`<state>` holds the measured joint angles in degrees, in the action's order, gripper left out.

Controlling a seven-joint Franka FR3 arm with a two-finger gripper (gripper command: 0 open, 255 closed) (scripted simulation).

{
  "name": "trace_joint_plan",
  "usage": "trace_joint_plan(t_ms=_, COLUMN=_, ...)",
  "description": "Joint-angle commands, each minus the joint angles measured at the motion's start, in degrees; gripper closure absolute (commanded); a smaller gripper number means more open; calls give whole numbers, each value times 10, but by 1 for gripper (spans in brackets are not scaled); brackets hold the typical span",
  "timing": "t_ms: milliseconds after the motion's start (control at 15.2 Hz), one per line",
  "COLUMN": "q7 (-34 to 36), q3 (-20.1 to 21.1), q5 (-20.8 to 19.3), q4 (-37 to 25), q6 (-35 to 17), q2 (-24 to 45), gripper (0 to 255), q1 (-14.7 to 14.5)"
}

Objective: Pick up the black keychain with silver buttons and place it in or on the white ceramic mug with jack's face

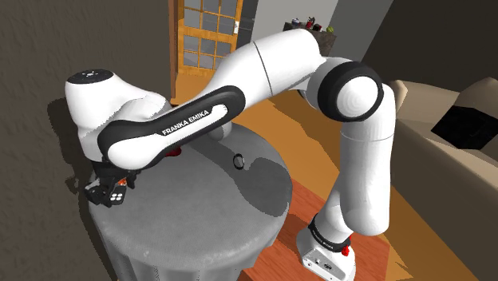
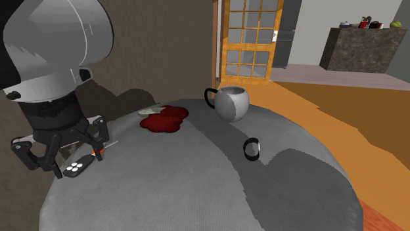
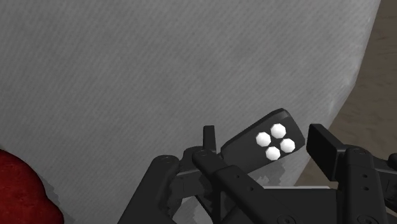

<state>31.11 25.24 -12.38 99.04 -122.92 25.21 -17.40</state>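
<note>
The arm is folded low over the round, grey-clothed table (image 2: 197,197), and its black gripper (image 2: 77,163) hangs right at the table's rim, on the side by the dark wall. The black key fob (image 2: 77,168) with its four white buttons sits there too, at the very edge of the cloth and between the two fingers. From the wrist view the jaws stand apart around the key fob (image 3: 270,141): one finger is at its end, while a sliver of cloth shows between its other end and the second finger (image 3: 327,149) — so it is not clasped. I cannot tell whether it rests flat on the cloth.

The round pale mug (image 2: 231,104), with a black handle, stands well apart at the far edge of the table, toward the orange glazed door (image 2: 253,39). Beside it, nearer the gripper, lies a flat dark-red thing (image 2: 164,121). A small black ring-shaped object (image 2: 251,148) lies toward the middle of the table — apart from the mug and from the key fob.
</note>
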Motion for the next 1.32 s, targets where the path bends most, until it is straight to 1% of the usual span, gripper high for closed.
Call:
trace_joint_plan(t_ms=0, q7=-3, q3=2, q5=4, q4=-5, q6=11, q2=-7, gripper=255, q1=1)
trace_joint_plan(t_ms=660, q7=-13, q3=10, q5=20, q4=-44, q6=76, q2=-35, gripper=255, q1=5)
trace_joint_plan(t_ms=1254, q7=-20, q3=14, q5=30, q4=-93, q6=138, q2=-51, gripper=255, q1=5)
